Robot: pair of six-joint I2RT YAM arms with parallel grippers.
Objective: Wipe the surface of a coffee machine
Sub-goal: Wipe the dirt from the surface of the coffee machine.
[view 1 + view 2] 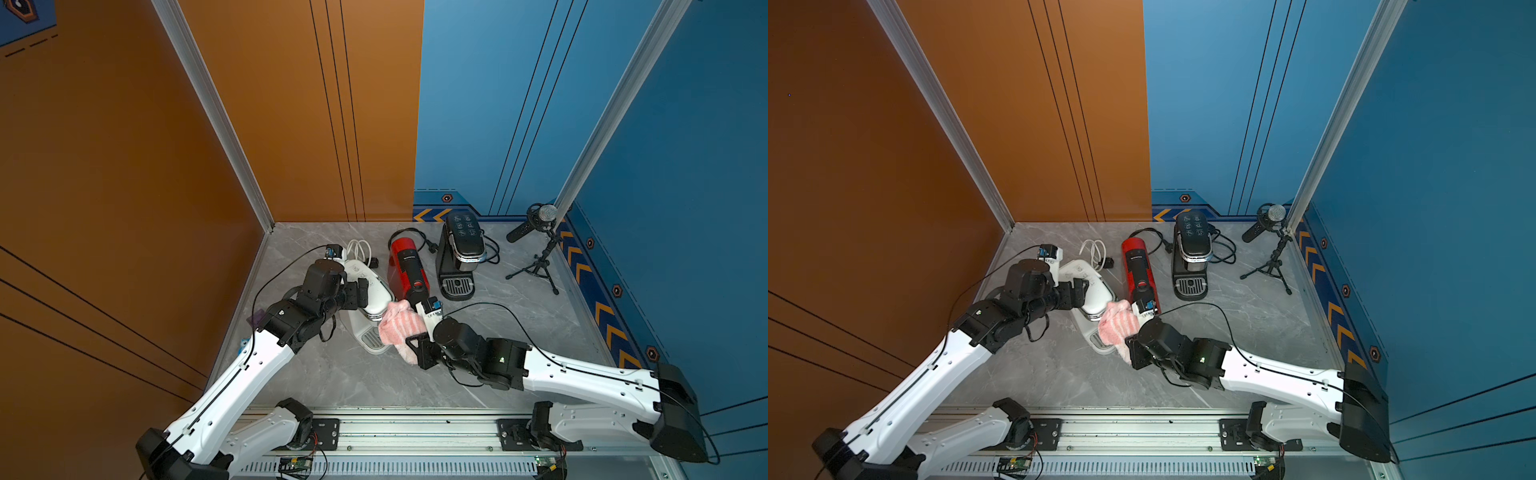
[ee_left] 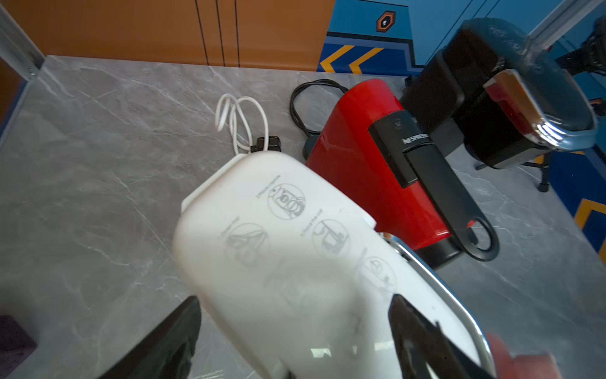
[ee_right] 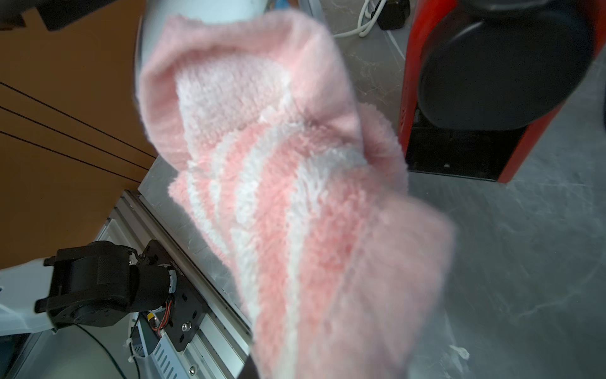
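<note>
A white coffee machine stands left of centre on the grey table. My left gripper is open, its black fingers spread wide on either side of the machine's top; a strip of table shows between one finger and the machine. A pink and white striped cloth hangs against the machine's front. My right gripper is shut on the cloth, which hides its fingers in the right wrist view.
A red coffee machine and a black one stand close to the right, with coiled cables behind. A microphone on a tripod is at the back right. A small purple object lies by the left wall.
</note>
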